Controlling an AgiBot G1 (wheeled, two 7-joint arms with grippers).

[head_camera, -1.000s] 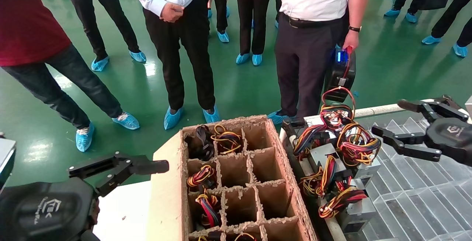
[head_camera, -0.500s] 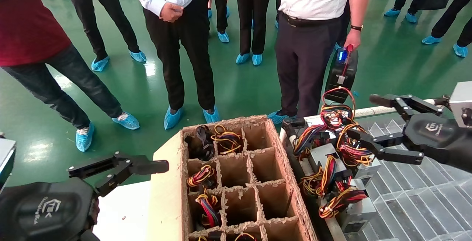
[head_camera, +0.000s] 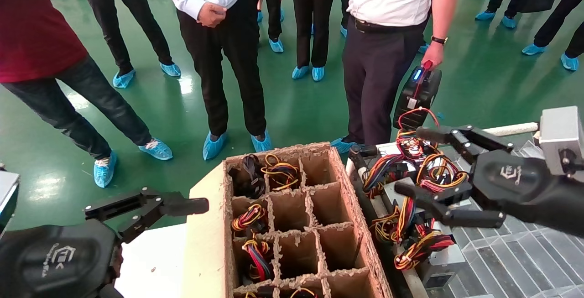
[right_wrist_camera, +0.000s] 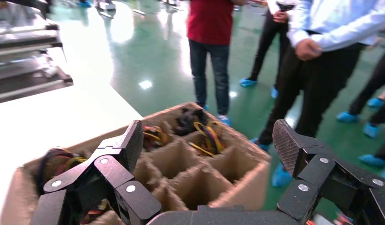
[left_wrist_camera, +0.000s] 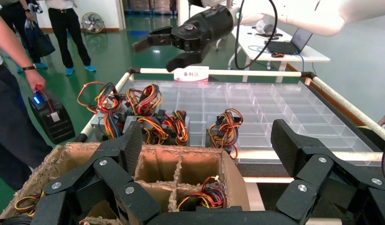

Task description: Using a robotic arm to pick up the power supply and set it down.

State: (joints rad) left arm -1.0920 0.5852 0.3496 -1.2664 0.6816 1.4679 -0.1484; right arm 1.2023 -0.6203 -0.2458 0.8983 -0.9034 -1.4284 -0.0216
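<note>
Right now my right claw hangs with its fingers spread wide, gripping nothing, above the cluster of power supplies lying along the left edge of the clear gridded tray. One finger reaches over the looped red, yellow and black wires at the far end of the cluster, while the other finger sits lower, over the grey metal boxes; I cannot tell whether either finger touches the wires. In the left wrist view that same claw is clearly above the tray's white rail, open, with the wired units lower down and nearer to that camera.

My left claw is parked low on my left side, beside the cardboard divider box, its fingers also apart and empty. The box stands between my two arms, just beside the tray, and several of its cells hold more coiled wire bundles, while others show only bare cardboard. My right wrist camera looks across that box from above, with both of its own fingertips framing it.

Beyond the surface, people in blue shoe covers stand on the green floor. One of them holds a black handheld device with a blue light, just past the far end of the wire loops.
</note>
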